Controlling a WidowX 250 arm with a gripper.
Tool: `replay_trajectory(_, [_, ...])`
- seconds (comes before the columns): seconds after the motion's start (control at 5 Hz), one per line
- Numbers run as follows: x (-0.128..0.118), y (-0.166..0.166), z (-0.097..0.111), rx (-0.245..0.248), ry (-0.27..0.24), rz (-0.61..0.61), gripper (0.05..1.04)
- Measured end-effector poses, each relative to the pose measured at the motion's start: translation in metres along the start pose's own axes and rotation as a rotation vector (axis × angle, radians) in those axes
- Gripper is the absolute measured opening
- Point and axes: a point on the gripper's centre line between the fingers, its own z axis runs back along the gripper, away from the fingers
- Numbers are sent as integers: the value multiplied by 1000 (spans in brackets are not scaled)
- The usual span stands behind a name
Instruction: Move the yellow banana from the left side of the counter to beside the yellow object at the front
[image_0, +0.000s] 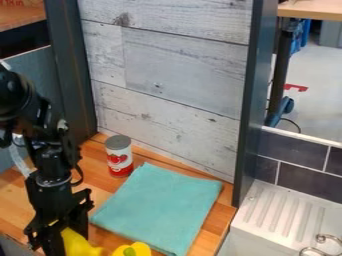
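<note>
Worktop: wood (103, 190), grey plank panel (180, 65) behind.
Claw: lower left, at the yellow thing (79, 246). Can't tell if the claw (61, 232) is apart or clamped on it.
Yellow thing: bottom edge, just right of the claw's near side. Verify a firm hold before any load; if loose, re-centre on its body.
Can: red-and-white, grey top (119, 156), upright near the panel. Tall enough to knock; keep the arm (50, 155) off it.
Yellow piece: green centre (137, 248), at the cloth's near edge. Easy to nudge; go up before sideways.
Cloth: teal, flat (160, 207). Would likely drag if brushed low.
Drainer: white, ribbed (284, 215), far right. Well apart, low risk.
</note>
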Motion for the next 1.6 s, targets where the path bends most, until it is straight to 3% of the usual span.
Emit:
replay_trajectory(0.4, [-3, 1, -1, 1, 16, 20, 652])
replay_trajectory(0.6, [-2, 0, 5, 23, 27, -16, 942])
replay_trajectory(0.8, [1, -8, 23, -3, 13, -25, 1011])
replay_trajectory(1.0, [2, -11, 44, -43, -5, -4, 1005])
replay_trajectory(1.2, [2, -7, 57, 36, -38, -53, 1004])
replay_trajectory(1.4, [-1, -7, 85, 131, -116, -309, 1004])
replay_trajectory(1.6, [4, -15, 119, 200, -108, -558, 1004])
